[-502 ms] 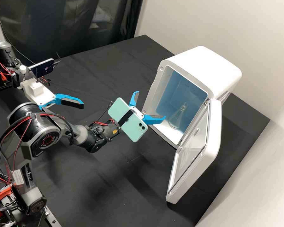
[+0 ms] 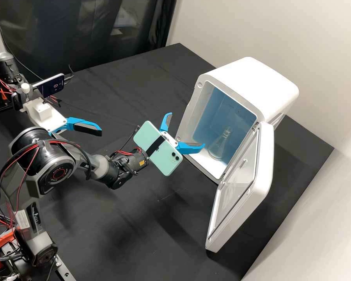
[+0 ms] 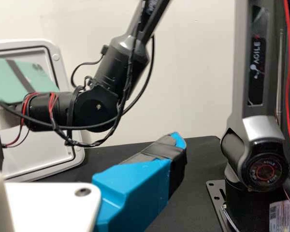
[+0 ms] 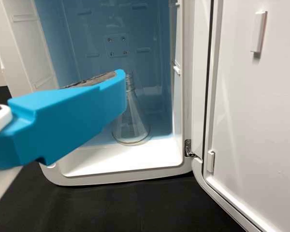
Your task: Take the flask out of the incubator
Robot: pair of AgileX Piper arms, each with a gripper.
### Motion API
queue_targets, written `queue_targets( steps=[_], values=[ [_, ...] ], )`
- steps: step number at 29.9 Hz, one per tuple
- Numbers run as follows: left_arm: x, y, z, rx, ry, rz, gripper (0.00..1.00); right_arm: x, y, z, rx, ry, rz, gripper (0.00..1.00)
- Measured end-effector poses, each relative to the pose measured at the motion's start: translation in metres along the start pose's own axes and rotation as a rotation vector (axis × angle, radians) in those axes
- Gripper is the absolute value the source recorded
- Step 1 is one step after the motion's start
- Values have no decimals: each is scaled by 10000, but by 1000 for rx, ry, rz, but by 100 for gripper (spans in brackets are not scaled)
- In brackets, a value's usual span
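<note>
Right hand (image 2: 187, 130) released before the incubator (image 2: 261, 84); its wrist view shows the flask (image 4: 135, 126) upright inside.

We see a clear glass conical flask (image 2: 221, 143) standing upright on the floor of the incubator (image 2: 257, 84), toward the back of its blue chamber. The incubator is a small white box with rounded corners, and its windowed door (image 2: 241, 183) is swung wide open.
</note>
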Motion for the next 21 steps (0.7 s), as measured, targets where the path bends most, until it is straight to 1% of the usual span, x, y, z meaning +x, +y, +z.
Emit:
queue_targets(
  steps=[2, 5, 12, 13, 14, 16, 17, 21],
  values=[
    [-2, -3, 0, 0, 0, -1, 100, 0, 0, 0, 0, 0, 0, 100],
    [-6, -4, 0, 0, -1, 5, 100, 0, 0, 0, 0, 0, 0, 100],
    [-15, -26, -3, 1, -1, 4, 100, 0, 0, 0, 0, 0, 0, 100],
    [-10, -41, -5, 1, -1, 4, 100, 0, 0, 0, 0, 0, 0, 100],
    [-3, -66, -8, 1, 0, -3, 100, 0, 0, 0, 0, 0, 0, 100],
    [41, -141, -19, 0, 3, -25, 100, 0, 0, 0, 0, 0, 0, 100],
    [50, -163, -31, 0, 6, -32, 100, 0, 0, 0, 0, 0, 0, 100],
    [145, -255, -155, 0, 44, -57, 100, 0, 0, 0, 0, 0, 0, 100]
  ],
)
